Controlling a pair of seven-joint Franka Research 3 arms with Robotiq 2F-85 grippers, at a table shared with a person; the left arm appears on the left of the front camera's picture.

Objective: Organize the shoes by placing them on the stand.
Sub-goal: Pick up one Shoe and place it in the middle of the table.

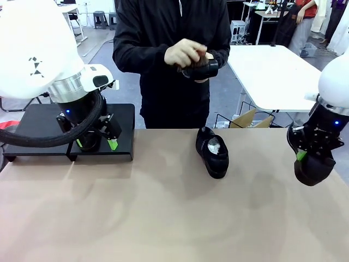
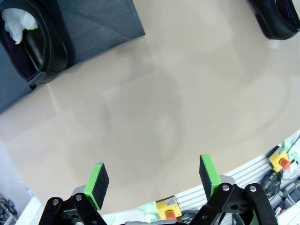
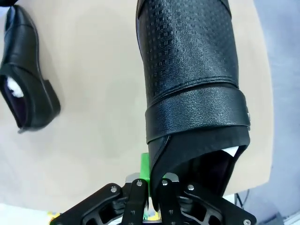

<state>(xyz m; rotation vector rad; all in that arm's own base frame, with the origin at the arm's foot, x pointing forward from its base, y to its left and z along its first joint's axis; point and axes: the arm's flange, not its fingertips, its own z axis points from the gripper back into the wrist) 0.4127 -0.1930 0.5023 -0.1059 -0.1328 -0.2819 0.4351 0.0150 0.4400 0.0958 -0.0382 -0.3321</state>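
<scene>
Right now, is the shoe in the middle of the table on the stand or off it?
Off. The shoe lies on the tan table, well apart from the stand.

The left arm reaches in over the desk's (image 1: pixel 163 218) far left corner with its wrist pointing down. The left tool (image 1: pixel 97 143) hangs there, its green-padded fingers (image 2: pixel 98 180) spread wide and gripping nothing. The right arm hangs at the desk's right edge. The right tool (image 1: pixel 303 156) is clamped on a shoe (image 1: pixel 313 169), seemingly by its heel rim, held clear of the desk.
</scene>
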